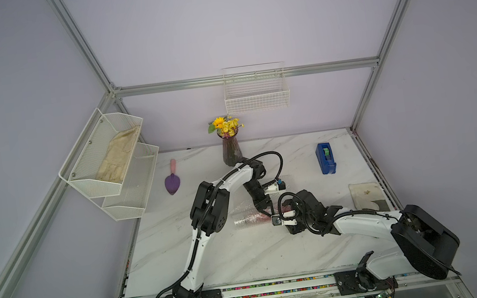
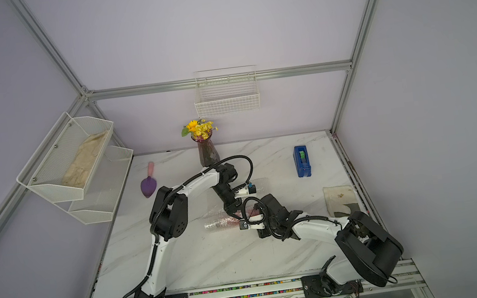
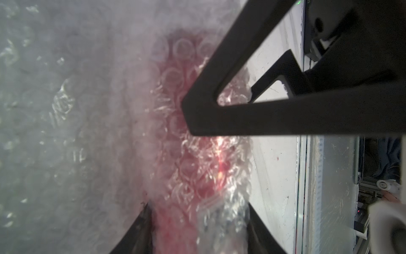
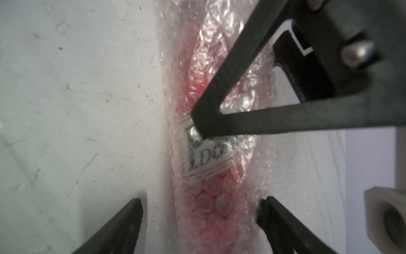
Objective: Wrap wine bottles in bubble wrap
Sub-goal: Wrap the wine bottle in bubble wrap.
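In both top views the wine bottle (image 1: 266, 218) lies on its side, rolled in the bubble wrap (image 1: 247, 216). It sits near the middle of the counter (image 1: 214, 261), well away from every edge. My left gripper (image 1: 266, 212) reaches down onto it from the far-edge side.

In the left wrist view that gripper's jaws stand partly closed, pinching the wrapped body from both sides. The film bunches red between them.

In the right wrist view my right gripper (image 4: 200, 202) is spread wide and straddles the roll. One jaw is over bare counter, clear of the film. The other is just beside the loose flap, and I cannot tell if it touches. That gripper's own bracket hides part of the label (image 4: 208, 158).

I judge the step to be taking a second hold so the roll can be tightened. To do it well, I should centre my right jaws first and close gently across the body, trapping the flap. My left pinch should stay firm so the glass cannot roll or the film spring open.
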You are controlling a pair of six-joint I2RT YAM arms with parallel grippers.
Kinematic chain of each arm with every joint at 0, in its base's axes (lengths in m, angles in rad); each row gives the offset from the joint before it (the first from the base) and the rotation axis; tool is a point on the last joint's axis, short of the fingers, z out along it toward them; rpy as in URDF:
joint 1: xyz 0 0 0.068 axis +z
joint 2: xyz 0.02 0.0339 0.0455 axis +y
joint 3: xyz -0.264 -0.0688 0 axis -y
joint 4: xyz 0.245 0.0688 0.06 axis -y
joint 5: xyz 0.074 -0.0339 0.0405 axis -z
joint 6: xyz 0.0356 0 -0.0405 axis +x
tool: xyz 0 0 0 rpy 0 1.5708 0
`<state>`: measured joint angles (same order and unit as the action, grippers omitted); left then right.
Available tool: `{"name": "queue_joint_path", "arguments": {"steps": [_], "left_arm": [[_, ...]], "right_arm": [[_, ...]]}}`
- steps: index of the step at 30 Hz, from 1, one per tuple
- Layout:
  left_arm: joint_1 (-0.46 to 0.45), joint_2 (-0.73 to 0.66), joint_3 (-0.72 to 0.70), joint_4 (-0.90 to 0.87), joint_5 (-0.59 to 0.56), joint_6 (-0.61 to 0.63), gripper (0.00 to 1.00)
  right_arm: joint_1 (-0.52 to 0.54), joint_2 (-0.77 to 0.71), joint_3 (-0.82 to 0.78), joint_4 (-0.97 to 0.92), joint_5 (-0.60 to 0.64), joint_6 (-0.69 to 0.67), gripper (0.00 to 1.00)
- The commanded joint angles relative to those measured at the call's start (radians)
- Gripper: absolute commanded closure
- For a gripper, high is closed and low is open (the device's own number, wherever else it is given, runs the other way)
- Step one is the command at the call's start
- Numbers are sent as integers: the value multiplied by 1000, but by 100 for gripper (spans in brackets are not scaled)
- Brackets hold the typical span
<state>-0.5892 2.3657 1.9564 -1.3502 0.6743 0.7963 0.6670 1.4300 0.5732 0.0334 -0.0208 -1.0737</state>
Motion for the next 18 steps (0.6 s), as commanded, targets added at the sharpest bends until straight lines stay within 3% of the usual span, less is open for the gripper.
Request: {"name": "queue_joint_path", "arguments": {"steps": [1,5,8,12,15,18], "left_arm": [[-10,52,2,-69,-73,18,68],[-14,15,-4,-48,-103,-1,65],[-16,-59,-34,29,-185,-52,49],[-5,-269,-189,258,-324,-141,32],[12,-465,-352,455,-394,-214,18],[20,-646,-500,619,-480,-267,13]], "right_arm": [[-12,54,21,39,-34,-39,19],[-34,117,54,-39,-80,-33,32],[-58,139,96,-128,-132,-20,44],[-103,151,143,-239,-195,-2,59],[-118,173,169,-307,-219,8,63],[-124,206,204,-358,-252,29,67]]}}
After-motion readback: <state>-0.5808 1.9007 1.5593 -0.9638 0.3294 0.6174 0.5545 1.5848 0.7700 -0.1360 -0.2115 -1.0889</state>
